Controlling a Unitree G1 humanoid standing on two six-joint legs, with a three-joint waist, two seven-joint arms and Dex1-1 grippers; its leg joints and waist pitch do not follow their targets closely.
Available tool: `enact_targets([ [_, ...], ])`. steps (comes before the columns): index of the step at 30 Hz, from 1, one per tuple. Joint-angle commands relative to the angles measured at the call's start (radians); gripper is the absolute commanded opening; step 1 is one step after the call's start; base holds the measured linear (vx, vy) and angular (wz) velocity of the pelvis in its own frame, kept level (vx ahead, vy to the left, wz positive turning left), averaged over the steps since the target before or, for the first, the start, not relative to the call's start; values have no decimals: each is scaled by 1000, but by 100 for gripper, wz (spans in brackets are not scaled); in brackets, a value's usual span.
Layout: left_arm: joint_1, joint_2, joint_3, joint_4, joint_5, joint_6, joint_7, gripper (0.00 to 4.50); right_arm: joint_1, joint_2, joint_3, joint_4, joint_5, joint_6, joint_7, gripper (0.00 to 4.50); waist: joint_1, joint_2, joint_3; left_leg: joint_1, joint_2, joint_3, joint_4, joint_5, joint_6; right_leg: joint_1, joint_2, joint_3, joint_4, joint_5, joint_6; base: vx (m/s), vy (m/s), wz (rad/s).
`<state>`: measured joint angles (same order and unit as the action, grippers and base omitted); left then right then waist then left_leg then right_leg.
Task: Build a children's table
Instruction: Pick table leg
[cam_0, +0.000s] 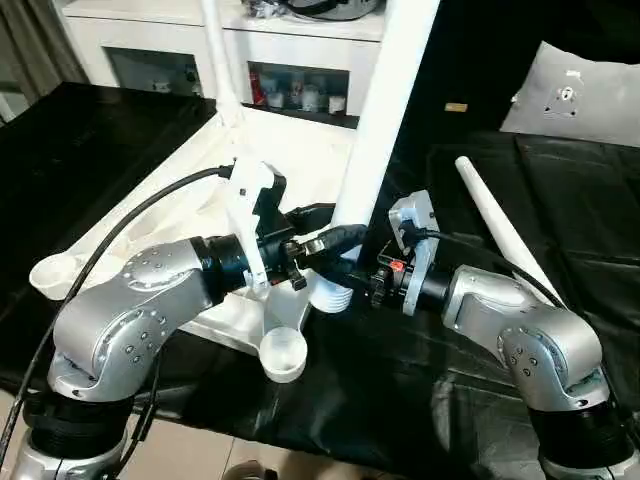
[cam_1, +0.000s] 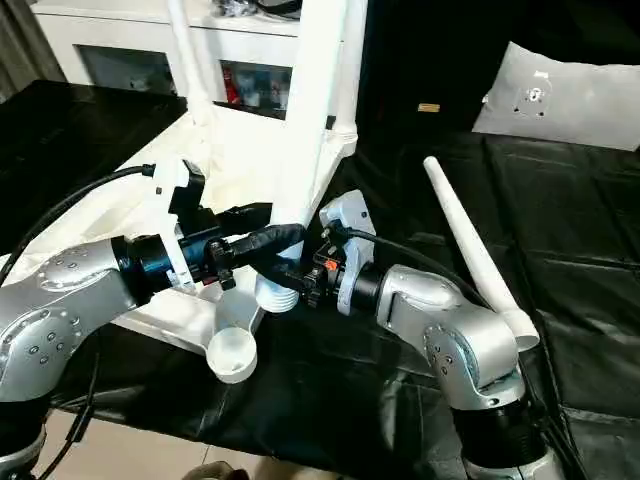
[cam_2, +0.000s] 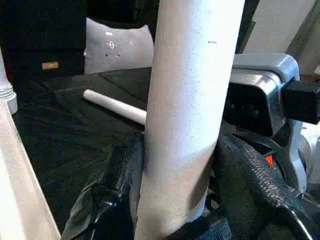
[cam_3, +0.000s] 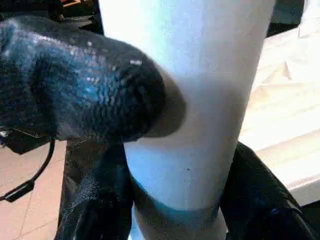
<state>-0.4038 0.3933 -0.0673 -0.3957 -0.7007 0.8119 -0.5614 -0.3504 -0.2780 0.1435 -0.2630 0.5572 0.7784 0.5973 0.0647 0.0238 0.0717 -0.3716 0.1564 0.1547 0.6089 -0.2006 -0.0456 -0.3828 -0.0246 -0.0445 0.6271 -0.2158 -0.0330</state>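
Both the left gripper (cam_0: 335, 243) and right gripper (cam_0: 372, 272) clasped the upright leg (cam_0: 385, 120) mid-frame; a loose leg (cam_0: 500, 225) lay at right

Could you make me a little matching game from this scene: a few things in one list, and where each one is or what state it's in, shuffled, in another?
Things:
1. Upright white tapered plastic leg
2. Loose white tapered plastic leg
3. Grey pillow-like pad
4. Empty round white corner socket

States:
A. lying flat on the black sheet
B. clamped between both end effectors
C. nearest corner of the upturned tabletop
D. far right, behind the sheet

Pairs: 1-B, 2-A, 3-D, 4-C
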Motion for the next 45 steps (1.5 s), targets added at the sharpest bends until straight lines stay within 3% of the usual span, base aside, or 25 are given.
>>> enact_targets([
  [1, 2, 9, -8, -50, -43, 8, -49, 263, 13, -15, -26, 30, -20, -14, -12, 191, 5, 5, -69, 6, 61, -21, -63, -72, -14, 53, -104, 59, -74, -120, -159, 0, 0, 0],
  [10, 139, 25, -44, -32, 7, -79, -115, 263, 118, -25, -13, -51, -30, -80, 7, 191, 2, 2, -63, 3, 64, -21, -67, -85, -1, 49, -105, 61, -80, -135, -143, 0, 0, 0],
  [14, 231, -4, -86, -50, 19, -111, -101, 263, 240, -38, 21, -130, -67, -145, -2, 191, 0, 4, -52, 6, 67, -22, -76, -157, -8, 45, -107, 63, -94, -266, -116, 0, 0, 0],
  [23, 321, -13, -106, -77, 0, -151, -135, 263, 321, -30, 22, -195, -85, -178, -32, 191, -8, 0, -45, 9, 63, -26, -79, -214, -4, 34, -107, 65, -111, -409, -72, 0, 0, 0],
  [28, 333, 1, -113, -64, 7, -162, -164, 262, 333, -32, 29, -201, -95, -191, -31, 191, -9, 0, -49, 7, 64, -26, -80, -193, -1, 35, -105, 65, -106, -345, -80, 0, 0, 0],
  [31, 336, 13, -119, -59, 15, -170, -175, 304, 335, -30, 27, -204, -102, -191, -26, 191, -9, 1, -49, 8, 64, -24, -80, -185, -1, 36, -104, 65, -102, -304, -94, 0, 0, 0],
  [40, 346, 25, -118, -55, 26, -178, -192, 346, 334, -30, 29, -199, -101, -202, -28, 191, -10, 2, -48, 9, 65, -24, -80, -188, 0, 38, -105, 65, -102, -305, -104, 0, 0, 0],
  [44, 350, -9, -53, -56, -39, -201, -198, 388, 319, -20, 4, -181, -90, -208, -33, 191, -10, 3, -50, 9, 65, -23, -79, -189, -3, 39, -107, 65, -101, -301, -115, 0, 0, 0],
  [45, 336, -45, 2, -51, -110, -200, -178, 389, 305, -21, -6, -169, -88, -211, -30, 191, -10, 3, -50, 9, 65, -23, -79, -189, -3, 39, -105, 64, -100, -298, -118, 0, 0, 0],
])
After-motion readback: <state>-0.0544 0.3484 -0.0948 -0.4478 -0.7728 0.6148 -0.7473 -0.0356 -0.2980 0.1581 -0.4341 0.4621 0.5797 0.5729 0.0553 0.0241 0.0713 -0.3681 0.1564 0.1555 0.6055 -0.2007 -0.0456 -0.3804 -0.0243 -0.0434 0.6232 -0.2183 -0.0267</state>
